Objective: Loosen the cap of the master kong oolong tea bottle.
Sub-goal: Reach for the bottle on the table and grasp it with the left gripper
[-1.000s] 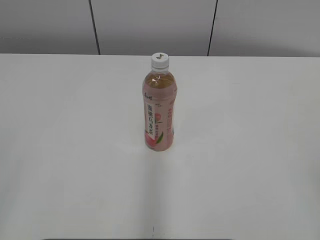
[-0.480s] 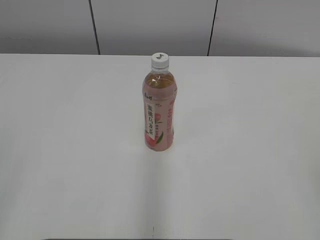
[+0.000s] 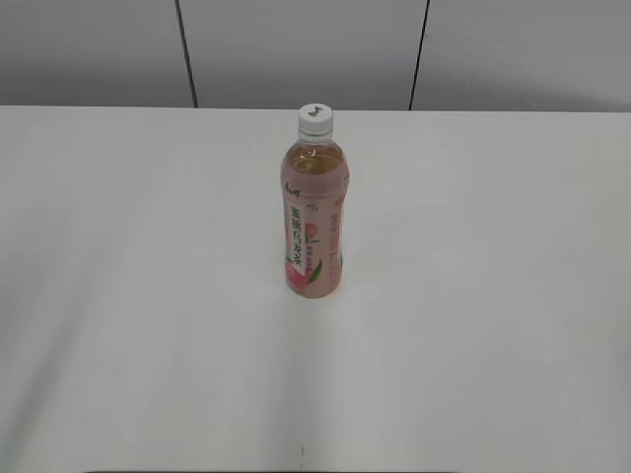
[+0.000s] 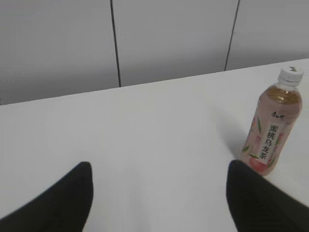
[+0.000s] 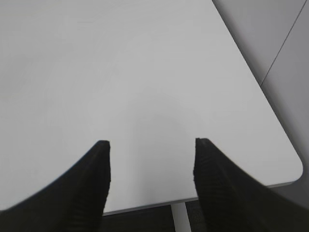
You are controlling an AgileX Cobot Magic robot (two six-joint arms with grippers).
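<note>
My left gripper hangs with its jaws spread wide, one dark finger at seven o'clock in its wrist view and the other at five o'clock, nothing between them. My right gripper is likewise parted, its ribbed fingers low at seven and five o'clock, holding nothing. Neither of my arms shows in the exterior view.

Neither arm shows in the exterior view. In each wrist view the bottom edge crops the left hand and right hand to two dark fingertips. The small dark mark on the cap is too tiny to read.
</note>
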